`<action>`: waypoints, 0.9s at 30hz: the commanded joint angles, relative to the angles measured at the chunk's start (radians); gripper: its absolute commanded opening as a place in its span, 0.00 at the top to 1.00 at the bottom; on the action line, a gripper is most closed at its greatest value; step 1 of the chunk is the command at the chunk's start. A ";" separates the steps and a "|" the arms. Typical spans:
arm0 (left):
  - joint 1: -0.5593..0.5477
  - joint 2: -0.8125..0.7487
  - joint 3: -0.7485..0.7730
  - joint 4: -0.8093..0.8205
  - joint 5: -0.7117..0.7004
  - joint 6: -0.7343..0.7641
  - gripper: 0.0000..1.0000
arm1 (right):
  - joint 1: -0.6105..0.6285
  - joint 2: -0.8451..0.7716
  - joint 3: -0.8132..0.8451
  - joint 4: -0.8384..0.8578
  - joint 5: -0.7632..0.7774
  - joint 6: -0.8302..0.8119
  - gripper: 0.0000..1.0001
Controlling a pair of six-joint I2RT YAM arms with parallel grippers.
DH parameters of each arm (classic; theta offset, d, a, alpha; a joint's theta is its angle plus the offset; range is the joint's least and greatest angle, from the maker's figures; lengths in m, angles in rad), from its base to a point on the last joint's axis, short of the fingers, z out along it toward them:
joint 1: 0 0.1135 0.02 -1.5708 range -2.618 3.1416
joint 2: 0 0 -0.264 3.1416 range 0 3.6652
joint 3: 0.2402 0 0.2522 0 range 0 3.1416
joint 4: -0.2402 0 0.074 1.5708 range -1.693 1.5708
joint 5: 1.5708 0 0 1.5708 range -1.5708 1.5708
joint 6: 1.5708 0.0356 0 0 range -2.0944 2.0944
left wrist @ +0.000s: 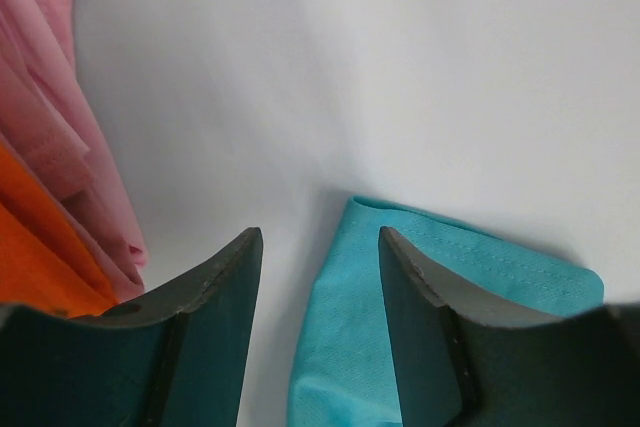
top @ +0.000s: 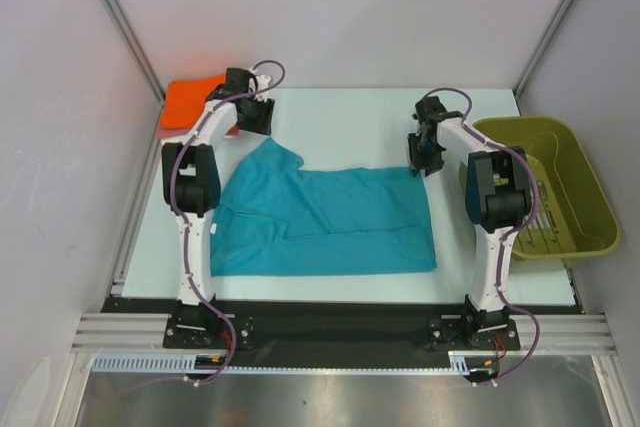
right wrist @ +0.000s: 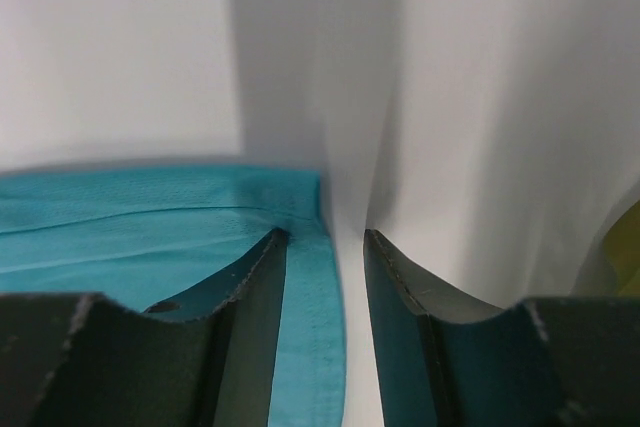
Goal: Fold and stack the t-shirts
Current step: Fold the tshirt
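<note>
**Top view.** Finds plain teal cloth t-shirt (top: 330, 222) spread across centre of white table (top: 350, 117), partly folded to judge by its layered edges, one sleeve pointing toward upper left of frame. Judged light, limp, non-fragile and not slippery. Likely to sag and drag if lifted at one point, so best pinched at two far corners together. Places left gripper (top: 255, 112) at upper left, just beyond that sleeve, and right gripper (top: 420, 152) at the shirt's upper right corner. Notes folded bright orange t-shirt (top: 190, 102) in upper left corner of table, close behind left gripper. Notes olive-green plastic basket (top: 560, 147) at right edge of frame, apart from the cloth.

**Left wrist view.** Shows left gripper with jaws apart and empty. Places teal sleeve end at lower right of frame, beside right-hand finger, apparently untouched. Places folded pale pink t-shirt (left wrist: 60, 97) and the orange one along left edge of frame, near left-hand finger. Flags risk of disturbing that stack on any sideways move.

**Right wrist view.** Shows right gripper with jaws parted, gripping nothing. Places teal hem corner under left-hand finger, reaching into the gap. Recommends the stitched hem as firmest hold. Glimpses basket at far right edge of frame, clear of the work.
</note>
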 commanded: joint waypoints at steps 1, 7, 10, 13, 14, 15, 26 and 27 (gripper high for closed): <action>-0.008 0.041 0.046 -0.028 0.026 -0.033 0.45 | -0.009 0.016 0.019 -0.017 -0.018 -0.005 0.57; -0.032 0.081 0.037 -0.067 0.054 -0.025 0.47 | -0.012 0.029 0.000 0.007 -0.024 -0.001 0.58; -0.035 0.092 0.036 -0.064 0.050 -0.027 0.50 | -0.016 0.039 -0.001 0.009 -0.025 0.003 0.60; -0.035 0.086 0.033 -0.045 0.062 -0.018 0.68 | -0.021 0.038 -0.004 0.029 -0.034 -0.002 0.59; -0.035 0.077 0.031 -0.039 0.071 -0.015 0.72 | -0.023 0.035 -0.001 0.044 -0.041 -0.013 0.57; -0.035 0.071 0.030 -0.029 0.094 -0.007 0.84 | -0.023 0.030 0.002 0.053 -0.063 -0.022 0.57; -0.035 -0.170 -0.118 0.087 0.132 0.088 1.00 | -0.029 0.055 0.017 0.124 -0.173 -0.039 0.90; -0.035 -0.178 -0.118 0.079 0.131 0.094 1.00 | -0.029 0.050 0.016 0.121 -0.169 -0.037 0.97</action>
